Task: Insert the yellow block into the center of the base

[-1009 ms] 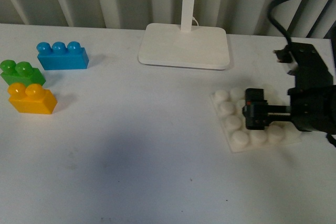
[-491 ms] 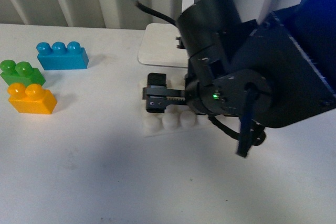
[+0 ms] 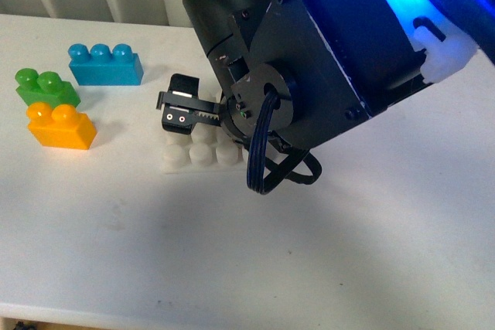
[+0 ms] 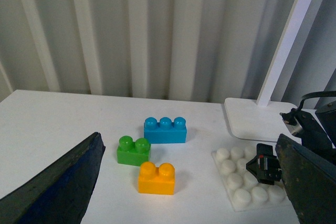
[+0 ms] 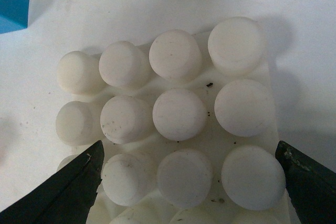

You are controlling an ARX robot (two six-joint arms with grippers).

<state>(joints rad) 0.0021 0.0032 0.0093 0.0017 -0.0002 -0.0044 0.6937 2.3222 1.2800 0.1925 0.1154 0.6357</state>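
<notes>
White tabletop [image 4: 63, 124], ribbed wall [image 4: 131, 30] behind; left claw [image 4: 187, 148] spread wide, right claw [image 5: 189, 148] likewise over base [image 5: 236, 45].

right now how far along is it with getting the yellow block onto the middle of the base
Done: the base has been slid left towards the blocks. The yellow block sits on the table beside the green brick, untouched. In hand: the right gripper is open over the base studs, holding nothing; the left gripper is open and empty too. Left: grasp the yellow block, carry it over and press it onto the centre studs.
</notes>
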